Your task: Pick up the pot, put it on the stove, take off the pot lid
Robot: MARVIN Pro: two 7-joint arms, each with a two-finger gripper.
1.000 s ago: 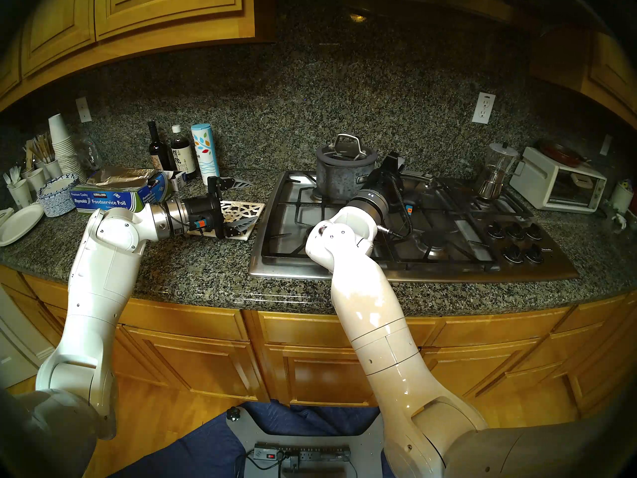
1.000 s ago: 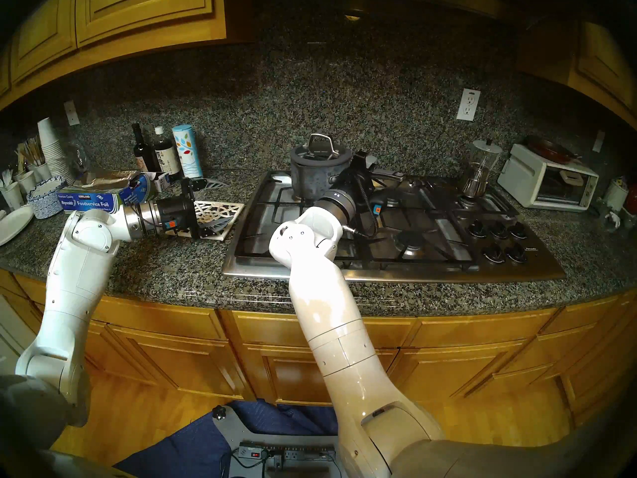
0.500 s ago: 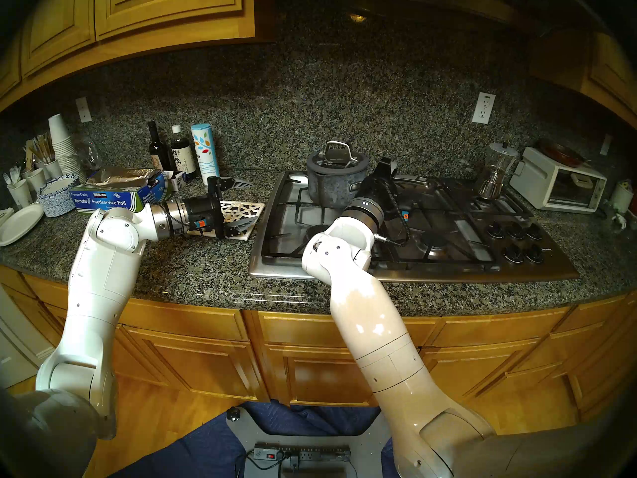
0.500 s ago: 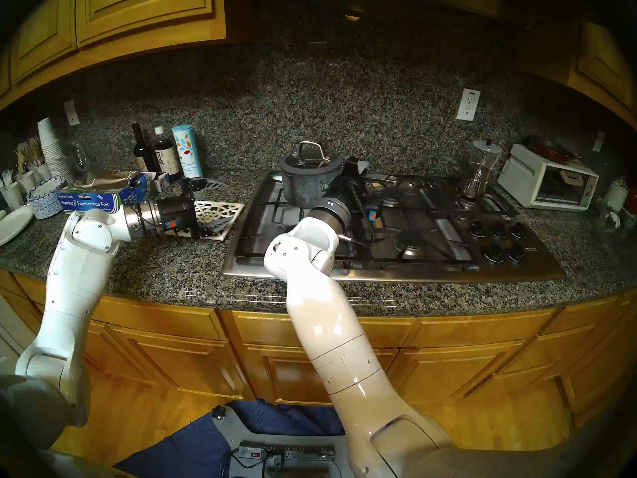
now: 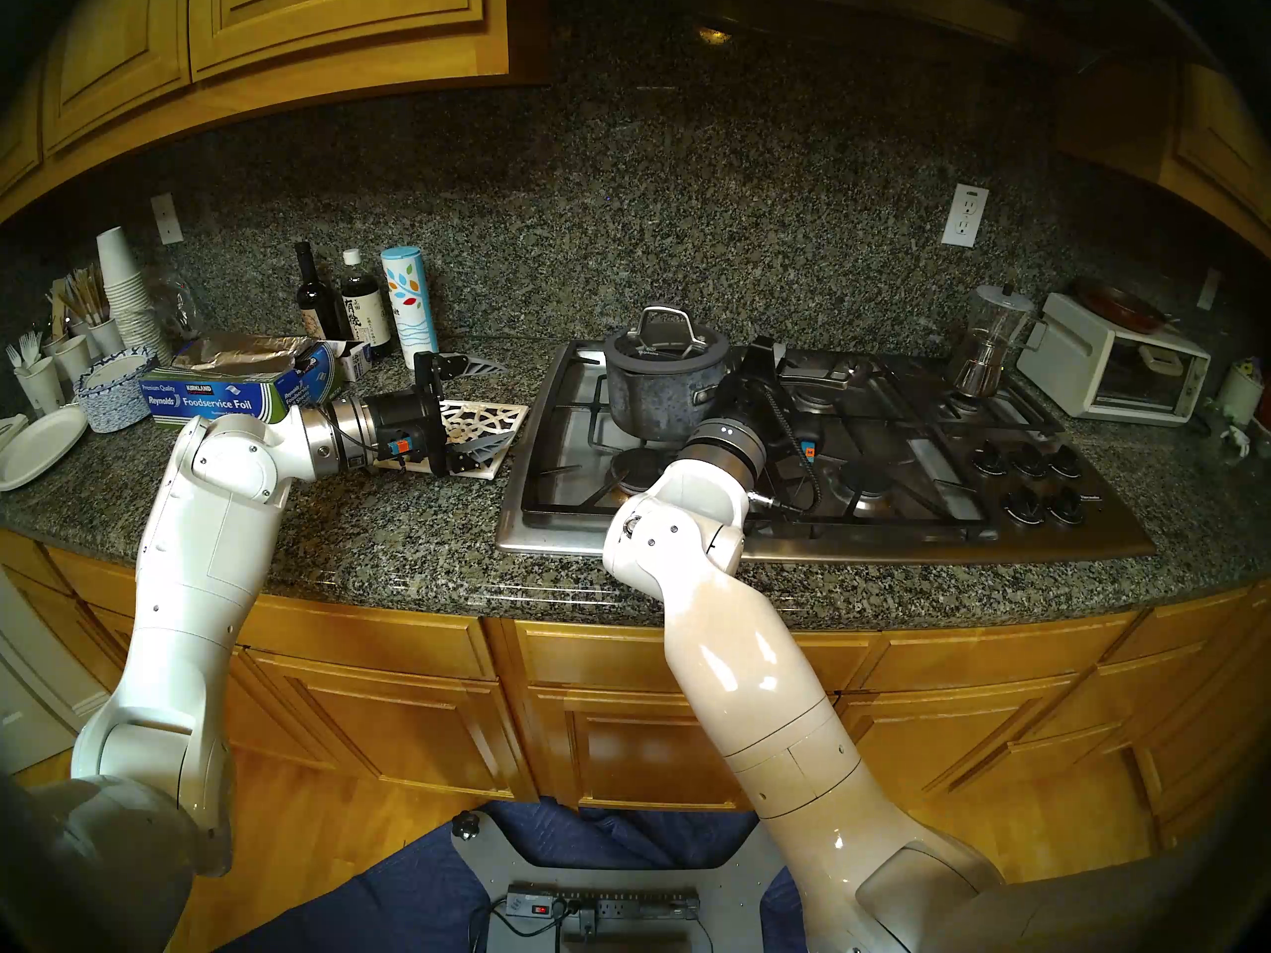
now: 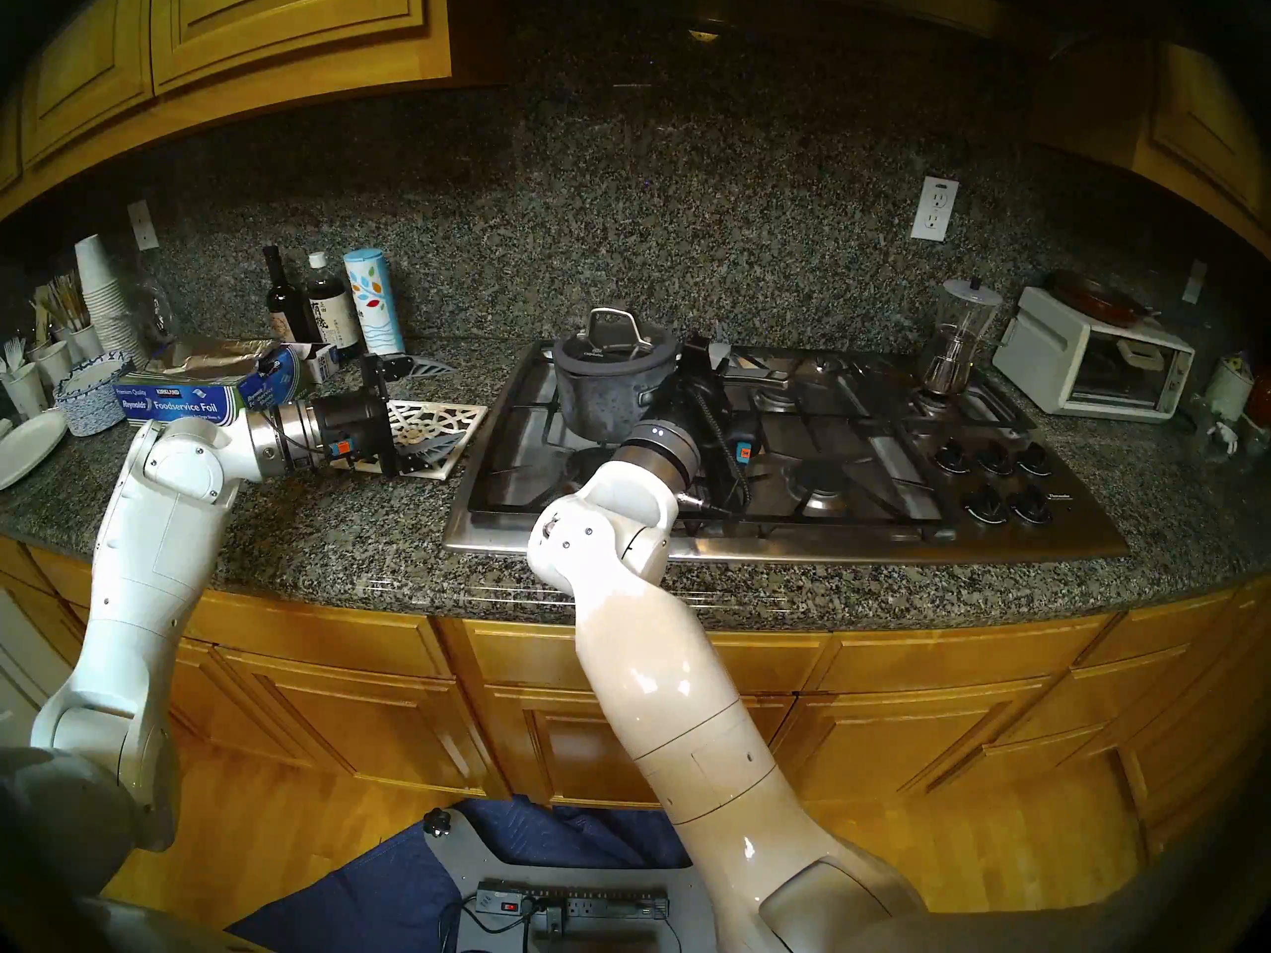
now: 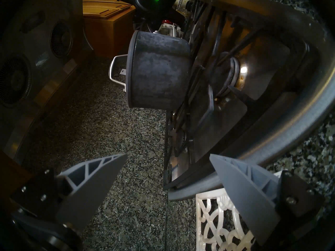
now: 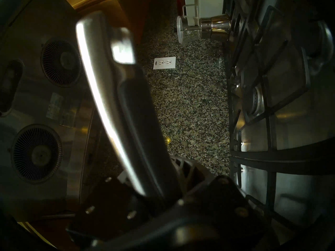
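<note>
Clamped on the handle, the right tool [image 5: 760, 367] should lower the lidded saucepan [image 5: 664, 391] level, seemingly just above the stove's [image 5: 860, 542] front-left grate; left tool [image 5: 474, 408] gapes wide.

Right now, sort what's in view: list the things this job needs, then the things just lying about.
Job:
pot
lid
stove
right gripper

Lying about:
trivet
foil box
bottles
coffee pot
toaster oven
paper cups
</note>
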